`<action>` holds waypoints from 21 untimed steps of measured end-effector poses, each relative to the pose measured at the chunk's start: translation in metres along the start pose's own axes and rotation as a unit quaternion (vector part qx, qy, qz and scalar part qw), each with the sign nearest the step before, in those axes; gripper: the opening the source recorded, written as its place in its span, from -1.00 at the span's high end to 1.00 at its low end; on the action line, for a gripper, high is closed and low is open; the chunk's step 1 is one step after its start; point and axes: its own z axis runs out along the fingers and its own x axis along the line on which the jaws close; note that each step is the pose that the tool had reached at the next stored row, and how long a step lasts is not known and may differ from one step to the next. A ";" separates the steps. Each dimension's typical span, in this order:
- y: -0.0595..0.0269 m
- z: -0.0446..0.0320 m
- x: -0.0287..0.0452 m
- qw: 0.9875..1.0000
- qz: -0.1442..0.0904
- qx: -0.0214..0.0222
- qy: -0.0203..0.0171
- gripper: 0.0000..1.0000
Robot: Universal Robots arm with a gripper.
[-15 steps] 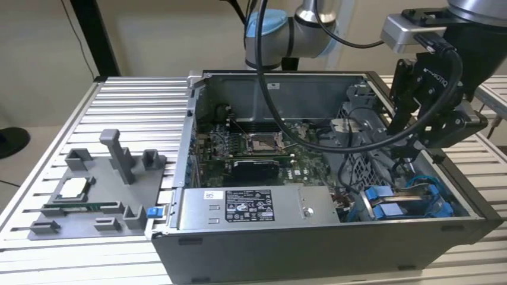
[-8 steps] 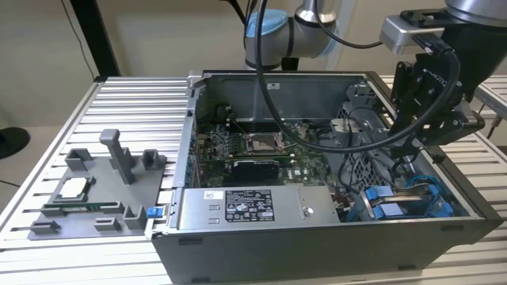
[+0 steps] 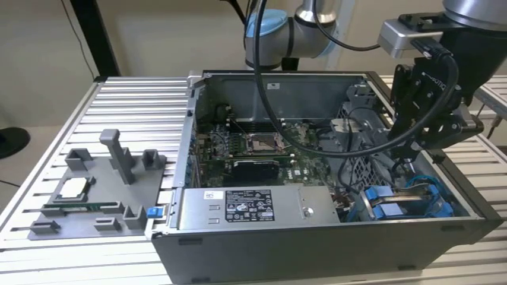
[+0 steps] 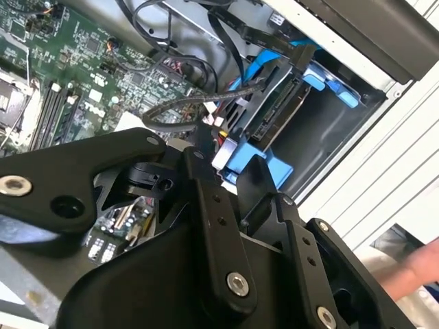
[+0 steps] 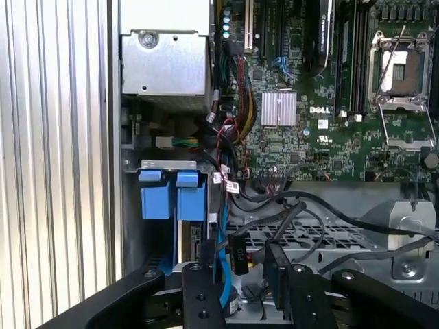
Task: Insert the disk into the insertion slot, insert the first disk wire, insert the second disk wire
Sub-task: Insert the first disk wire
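The disk [image 4: 278, 113] sits in the drive bay at the case's front corner, on the exterior view's right, held in its blue carrier [image 3: 388, 203]. The carrier's blue tabs [image 5: 191, 199] show in the first wrist view. My gripper [image 3: 402, 159] is above the case just beside that bay. Its black fingers [image 5: 206, 264] stand apart, so the gripper [image 5: 240, 259] is open. A black wire connector [image 5: 237, 255] lies in the gap between them without visible contact. A looped black wire [image 4: 178, 106] and a thin blue wire [image 5: 221, 267] run past the fingers [image 4: 257, 178].
The open computer case [image 3: 317, 249] rests on a slatted aluminium table [image 3: 135, 101]. Inside it are the green motherboard [image 3: 253, 148] and the grey labelled power-supply box [image 3: 237, 208]. A grey fixture with parts [image 3: 95, 190] lies at the exterior view's left. A person's hand [image 4: 411, 274] is near the case.
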 end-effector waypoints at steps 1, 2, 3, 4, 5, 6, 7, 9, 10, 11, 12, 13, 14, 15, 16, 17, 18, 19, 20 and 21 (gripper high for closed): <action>0.0003 0.0008 0.0005 1.000 0.000 0.000 0.000 -1.00; 0.0008 0.0017 0.0006 1.000 0.000 0.000 0.001 -1.00; 0.0011 0.0028 0.0007 1.000 0.000 0.000 0.002 -1.00; 0.0013 0.0043 0.0007 1.000 0.000 0.000 0.003 -1.00; 0.0014 0.0054 0.0007 1.000 0.000 0.000 0.004 -1.00; 0.0015 0.0061 0.0007 1.000 0.000 0.000 0.004 -1.00; 0.0016 0.0067 0.0007 1.000 0.000 0.000 0.005 -1.00; 0.0017 0.0074 0.0008 1.000 -0.001 0.000 0.005 -1.00; 0.0017 0.0077 0.0008 1.000 -0.001 0.000 0.005 -1.00; 0.0017 0.0080 0.0008 1.000 -0.001 0.000 0.006 -1.00; 0.0018 0.0085 0.0008 1.000 -0.001 0.000 0.006 -1.00; 0.0018 0.0089 0.0008 1.000 -0.001 0.000 0.007 -1.00; 0.0018 0.0093 0.0008 1.000 -0.001 0.001 0.007 -1.00; 0.0018 0.0100 0.0008 1.000 -0.001 0.001 0.008 -1.00; 0.0019 0.0106 0.0008 1.000 -0.002 0.001 0.008 -1.00; 0.0021 0.0110 0.0009 1.000 -0.002 0.003 0.008 -1.00; 0.0021 0.0112 0.0009 1.000 -0.002 0.005 0.008 -1.00; 0.0023 0.0113 0.0009 1.000 -0.003 0.008 0.008 -1.00; 0.0025 0.0113 0.0009 1.000 -0.003 0.011 0.008 -1.00; 0.0028 0.0114 0.0009 1.000 -0.003 0.013 0.008 -1.00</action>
